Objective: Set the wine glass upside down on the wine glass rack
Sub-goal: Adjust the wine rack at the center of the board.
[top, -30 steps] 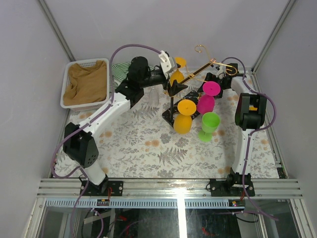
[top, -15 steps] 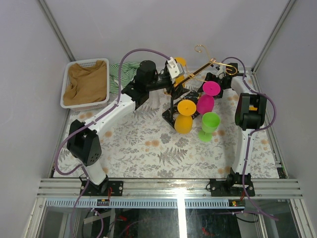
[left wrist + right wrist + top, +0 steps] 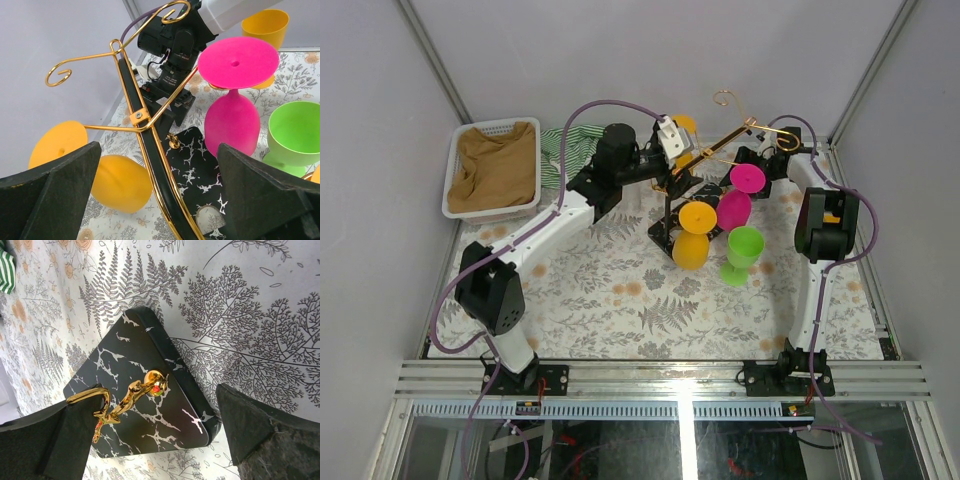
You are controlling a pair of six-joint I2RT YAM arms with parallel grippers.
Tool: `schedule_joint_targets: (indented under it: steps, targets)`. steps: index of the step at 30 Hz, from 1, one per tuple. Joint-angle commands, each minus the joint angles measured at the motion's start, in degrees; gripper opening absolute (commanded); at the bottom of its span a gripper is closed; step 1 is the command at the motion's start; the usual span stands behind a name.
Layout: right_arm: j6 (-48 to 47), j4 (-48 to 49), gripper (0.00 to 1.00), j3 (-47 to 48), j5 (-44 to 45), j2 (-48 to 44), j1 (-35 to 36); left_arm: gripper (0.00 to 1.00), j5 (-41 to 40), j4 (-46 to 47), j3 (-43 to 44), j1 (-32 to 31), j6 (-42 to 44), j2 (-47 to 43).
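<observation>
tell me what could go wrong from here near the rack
1. The left claw is open and straddles the wine glass rack post. A sideways move could snag the gold arms and tip it.
2. The pink glass and yellow glass hang only by their feet. A jolt might slide them off.
3. The green glass stands close beside the pink one and could get knocked.

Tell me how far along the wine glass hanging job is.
Done: a pink glass and a yellow glass hang foot-up on the wine glass rack, and a second yellow glass appears hung on its far arm. In hand: nothing; the left gripper is open beside the rack, the right gripper open at a corner of its base. Left: the green glass stands upright on the table, unhung.
</observation>
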Motion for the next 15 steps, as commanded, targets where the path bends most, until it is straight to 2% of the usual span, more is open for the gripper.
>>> schedule_joint_targets:
  steps: [1,15]
  targets:
    - [-2.9,-2.92,0.99,0.58,15.78,0.24,-6.84,1.0,-1.97,-1.73,-2.43,-0.37,2.3,0.94]
    - [-3.94,-2.97,0.99,-0.63,16.84,-0.08,-9.2,1.0,-2.93,-1.71,-2.87,-0.35,1.91,1.11]
